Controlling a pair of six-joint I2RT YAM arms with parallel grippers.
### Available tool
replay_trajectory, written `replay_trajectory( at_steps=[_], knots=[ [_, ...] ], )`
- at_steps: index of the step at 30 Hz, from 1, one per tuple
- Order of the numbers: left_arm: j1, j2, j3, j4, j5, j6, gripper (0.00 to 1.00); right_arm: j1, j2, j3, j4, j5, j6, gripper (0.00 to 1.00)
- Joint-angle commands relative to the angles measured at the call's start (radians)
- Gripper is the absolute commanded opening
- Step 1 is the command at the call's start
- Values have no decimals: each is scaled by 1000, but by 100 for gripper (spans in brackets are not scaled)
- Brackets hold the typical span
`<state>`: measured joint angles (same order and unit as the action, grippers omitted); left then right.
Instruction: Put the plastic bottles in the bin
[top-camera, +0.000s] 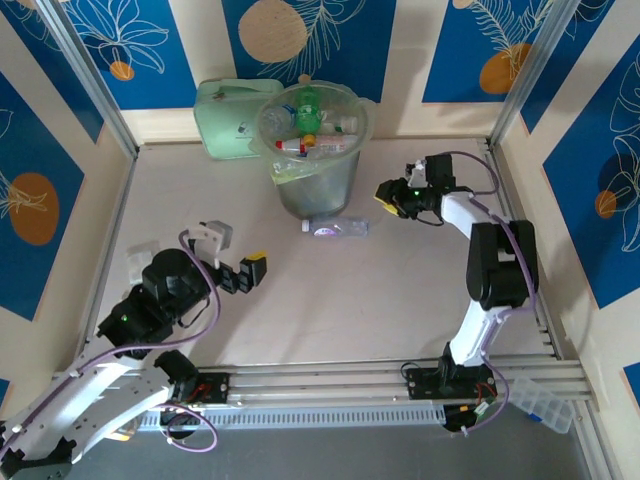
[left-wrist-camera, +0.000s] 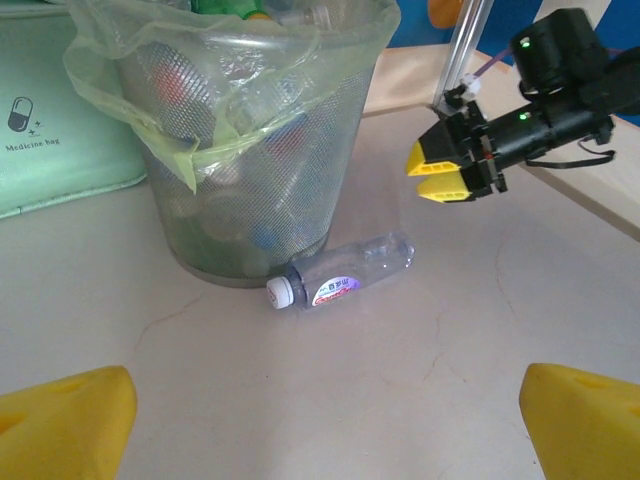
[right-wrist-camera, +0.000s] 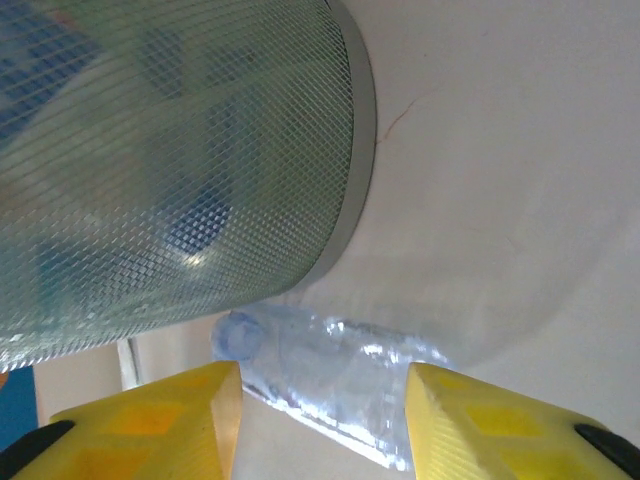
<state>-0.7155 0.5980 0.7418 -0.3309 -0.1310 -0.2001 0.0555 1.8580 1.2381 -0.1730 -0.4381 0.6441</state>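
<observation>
Case (left-wrist-camera: 60, 120) reading "Medicine bag", bottle (left-wrist-camera: 345, 278) label unreadable, beside bin (left-wrist-camera: 250, 200)

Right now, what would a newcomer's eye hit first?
The bin, far centre of the table, packed with bottles inside a pale green liner. One clear bottle lies on its side at the bin's near foot, with the right end effector hanging just to its right, not touching it.

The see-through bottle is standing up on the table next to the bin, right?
Not quite. The see-through bottle is lying on its side on the table next to the bin, not standing up. The left wrist view shows it.
</observation>
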Motion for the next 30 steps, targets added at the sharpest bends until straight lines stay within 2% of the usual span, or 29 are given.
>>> replay_trajectory(
  at_steps=[1,5,12,20,25,28,30],
  knots=[
    [4,-7,-2,6,21,28,98,-6,61,81,23,-103,-14,40],
    [6,-1,-1,8,37,30,97,-7,135,114,22,-143,0,34],
    [7,2,0,13,73,48,97,55,181,127,-34,-197,-62,31],
    [13,-2,1,18,111,41,97,127,99,50,-117,-195,-153,29],
    [17,-13,0,17,108,36,97,189,16,-48,-143,-144,-198,29],
    [19,-22,-2,17,108,33,97,222,-38,-108,-137,-104,-205,32],
    [19,-26,-3,19,115,31,97,253,-78,-130,-150,-34,-219,45]
  ],
)
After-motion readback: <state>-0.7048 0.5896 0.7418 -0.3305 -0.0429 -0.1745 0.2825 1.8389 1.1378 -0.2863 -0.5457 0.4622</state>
